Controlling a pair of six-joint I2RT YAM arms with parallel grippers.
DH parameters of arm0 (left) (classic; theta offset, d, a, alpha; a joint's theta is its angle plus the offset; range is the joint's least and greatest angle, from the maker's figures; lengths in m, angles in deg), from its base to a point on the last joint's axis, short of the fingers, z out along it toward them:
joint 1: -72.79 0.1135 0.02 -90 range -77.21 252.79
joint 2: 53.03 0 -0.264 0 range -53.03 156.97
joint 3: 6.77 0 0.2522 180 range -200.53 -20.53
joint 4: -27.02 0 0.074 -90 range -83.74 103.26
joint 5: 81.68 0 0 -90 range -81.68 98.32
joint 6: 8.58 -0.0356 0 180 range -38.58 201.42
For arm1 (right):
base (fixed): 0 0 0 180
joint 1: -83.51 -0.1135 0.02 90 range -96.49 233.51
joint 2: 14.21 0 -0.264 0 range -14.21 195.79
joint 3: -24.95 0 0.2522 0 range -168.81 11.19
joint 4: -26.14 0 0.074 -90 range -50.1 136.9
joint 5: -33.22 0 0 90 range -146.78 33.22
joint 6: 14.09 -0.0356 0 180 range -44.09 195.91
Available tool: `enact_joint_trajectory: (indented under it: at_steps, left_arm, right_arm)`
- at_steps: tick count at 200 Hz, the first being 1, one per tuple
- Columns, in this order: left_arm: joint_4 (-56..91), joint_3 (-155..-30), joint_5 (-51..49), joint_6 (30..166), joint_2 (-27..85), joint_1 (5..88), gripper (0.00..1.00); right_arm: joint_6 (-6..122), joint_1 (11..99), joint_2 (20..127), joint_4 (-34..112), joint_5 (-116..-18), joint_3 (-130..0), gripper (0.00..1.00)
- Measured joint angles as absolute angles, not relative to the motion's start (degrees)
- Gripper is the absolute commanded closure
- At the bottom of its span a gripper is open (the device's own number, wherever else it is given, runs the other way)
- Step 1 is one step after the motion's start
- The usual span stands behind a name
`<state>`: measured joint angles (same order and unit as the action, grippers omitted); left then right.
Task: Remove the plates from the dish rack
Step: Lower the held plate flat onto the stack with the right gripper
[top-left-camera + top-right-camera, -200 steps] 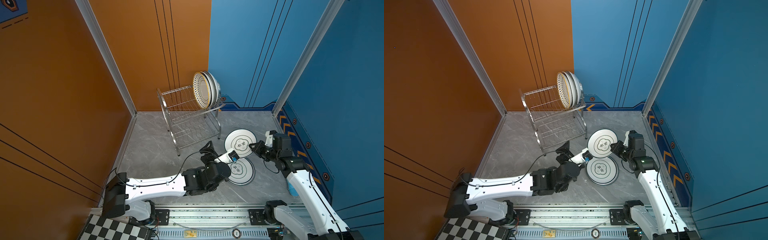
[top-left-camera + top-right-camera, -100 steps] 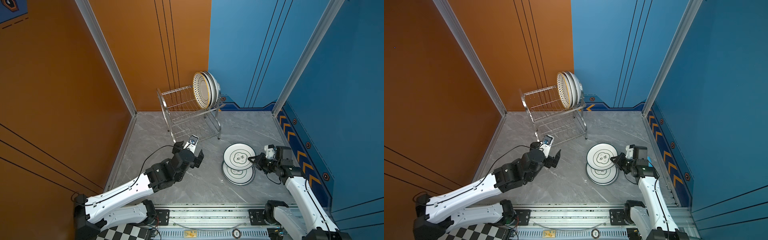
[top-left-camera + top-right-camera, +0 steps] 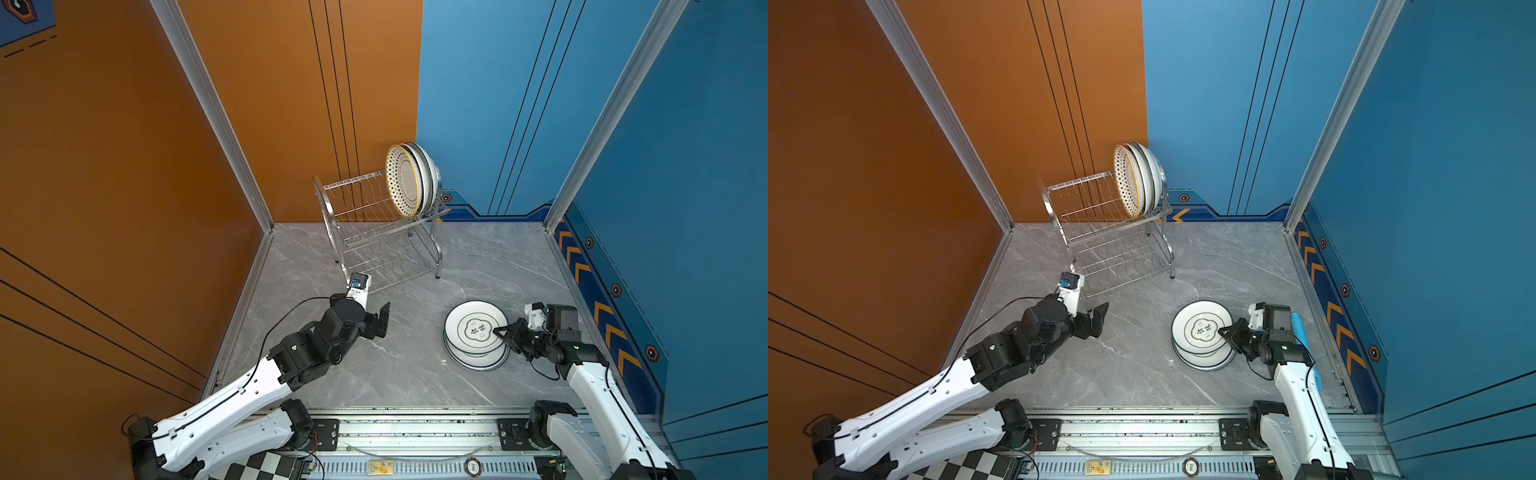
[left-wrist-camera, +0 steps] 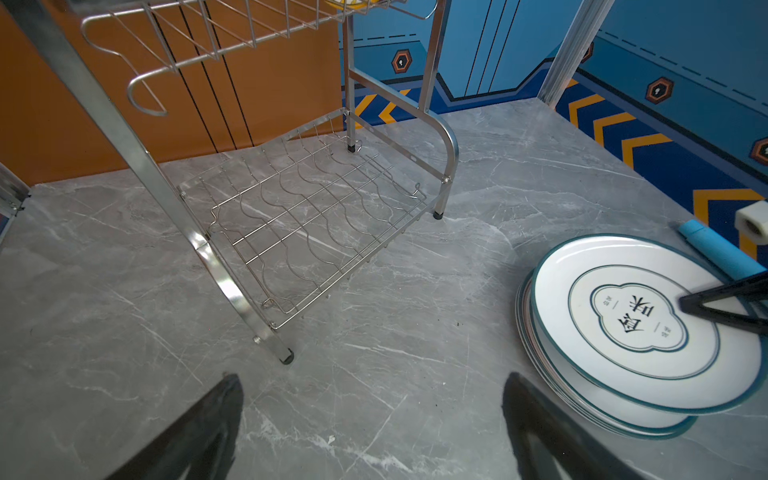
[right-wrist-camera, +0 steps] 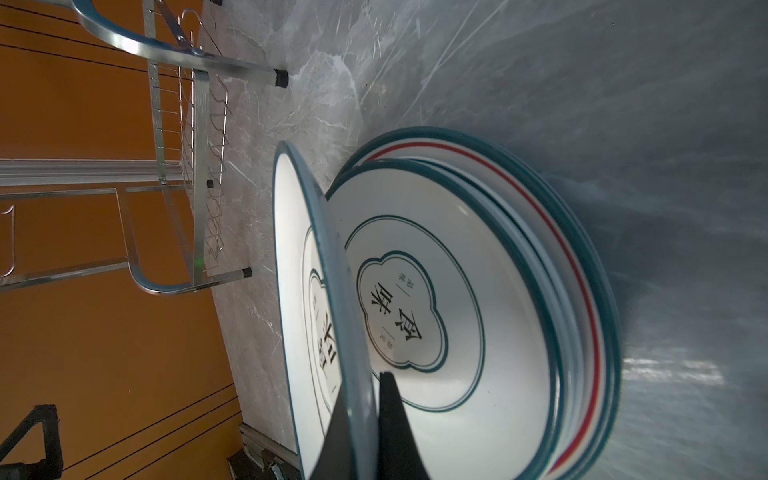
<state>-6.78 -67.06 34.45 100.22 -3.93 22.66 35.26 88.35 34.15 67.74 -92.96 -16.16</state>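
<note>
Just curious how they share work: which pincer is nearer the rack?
Left. The left pincer hangs open beside the rack, at its front leg; the right pincer is farther off, shut on a plate over the stack.

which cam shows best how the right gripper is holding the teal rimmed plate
The right wrist view: up close, the right gripper pinches the rim of the teal-rimmed plate, tilted above the stack. Both top views show the grip small, from above. The left wrist view shows only the fingertips over the plate's face.
</note>
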Motion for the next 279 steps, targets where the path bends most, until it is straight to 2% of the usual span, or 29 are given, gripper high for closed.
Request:
enact_joint_trajectory:
  at_steps: [10,32,78,119,179,219,279]
  left_arm:
    - [-6.71,-66.47,33.84,100.59,-5.09,22.93,0.02]
    - [-6.69,-65.61,33.06,101.05,-7.06,23.43,0.02]
    - [-6.73,-65.57,32.05,101.86,-7.41,24.04,0.02]
    - [-6.73,-65.53,31.57,101.91,-7.41,24.11,0.02]
    - [-6.73,-65.44,31.13,101.91,-7.41,24.15,0.02]
    - [-6.78,-64.65,30.85,102.06,-7.41,24.39,0.02]
    - [-6.75,-64.65,30.54,102.08,-7.41,24.52,0.02]
  right_arm:
    - [35.26,88.05,34.15,67.74,-92.68,-15.81,1.0]
    - [35.28,87.32,34.11,67.8,-92.05,-15.31,0.93]
    - [35.9,86.14,34.02,67.89,-89.88,-15.31,0.9]
    - [36.99,85.38,34.81,68.15,-87.98,-15.31,0.75]
    - [38.52,85.31,35.22,70.27,-85.75,-15.33,0.43]
    - [39.11,84.59,36.29,71.37,-84.53,-15.84,0.32]
    - [40.14,82.28,36.82,73.2,-81.05,-17.89,0.24]
